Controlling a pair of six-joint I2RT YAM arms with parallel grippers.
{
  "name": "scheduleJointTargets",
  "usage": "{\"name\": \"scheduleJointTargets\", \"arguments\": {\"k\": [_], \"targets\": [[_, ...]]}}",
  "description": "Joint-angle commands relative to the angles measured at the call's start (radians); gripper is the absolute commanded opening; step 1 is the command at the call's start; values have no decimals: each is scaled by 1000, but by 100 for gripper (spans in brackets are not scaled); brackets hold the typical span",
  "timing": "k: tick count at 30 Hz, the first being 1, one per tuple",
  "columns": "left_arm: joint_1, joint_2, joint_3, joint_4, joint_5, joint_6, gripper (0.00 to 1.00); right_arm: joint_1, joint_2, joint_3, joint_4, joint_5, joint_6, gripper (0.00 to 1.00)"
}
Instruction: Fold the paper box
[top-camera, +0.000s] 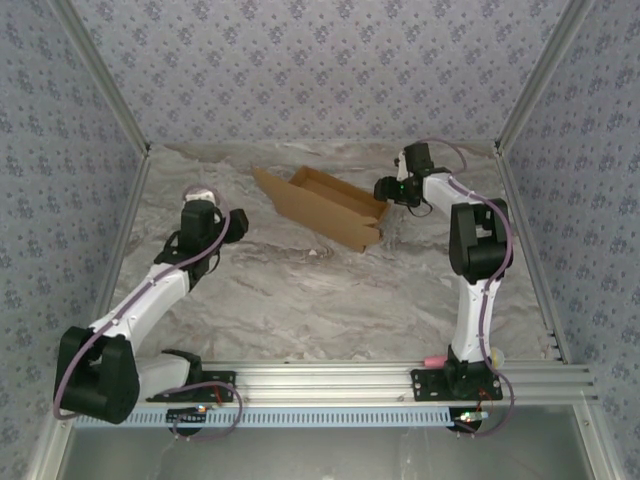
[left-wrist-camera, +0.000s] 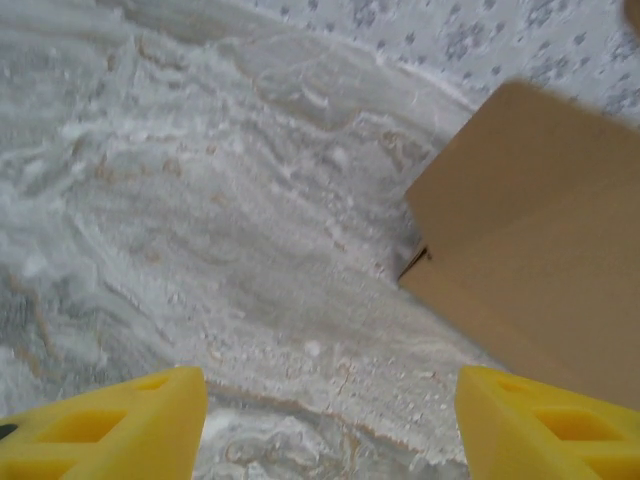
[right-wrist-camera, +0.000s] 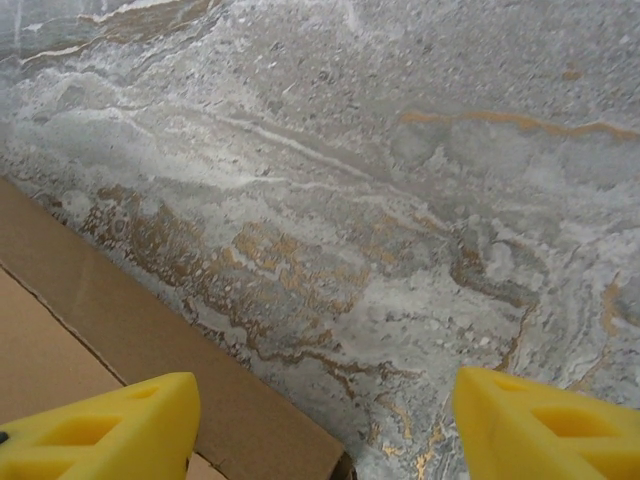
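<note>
- Top view: nearest the lens, the metal rail (top-camera: 330, 378) crosses the bottom of the frame, with both arm bases bolted to it.
- Above centre, the paper box (top-camera: 322, 205) lies on the marbled counter (top-camera: 300, 300). It is half-formed, an open trough with raised side walls. Its long axis runs diagonally from upper left to lower right, and a flat flap points to the upper left. This view gives its whole outline.
- The left hand (top-camera: 236, 224) sits left of centre, apart from the box's upper-left end. The right hand (top-camera: 386, 190) is just beside the box's right end. From above, contact and finger spread are too small to read.
- Left wrist view: yellow fingers (left-wrist-camera: 110, 425) sit in the two bottom corners, spread wide with bare counter between them. The left hand (left-wrist-camera: 330, 430) is released and grasps nothing.
- The box (left-wrist-camera: 530, 250) takes the right side of the frame as plain brown panels, with a small notch at their left edge. Patterned wall (left-wrist-camera: 450, 40) shows at the upper right.
- Right wrist view: yellow fingers (right-wrist-camera: 550, 420) are again spread wide in the bottom corners. The right hand (right-wrist-camera: 325, 430) is released over veined counter (right-wrist-camera: 400, 200).
- The box (right-wrist-camera: 110, 320) enters at the lower left, its edge slanting down to the right. The left fingertip overlaps it in the picture; contact cannot be told.
</note>
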Motion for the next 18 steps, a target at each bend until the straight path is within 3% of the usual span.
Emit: {"name": "scheduleJointTargets", "arguments": {"k": [1,9,18], "targets": [[-17,40,-17,39,26,-38,66,3,-50,-56,-36,-99,-11,69],[-37,88,-32,50,23,-33,66,47,-128,-207,36,-234,40,67],[4,89,-87,51,-27,-40,66,171,-197,-346,115,-265,104,66]]}}
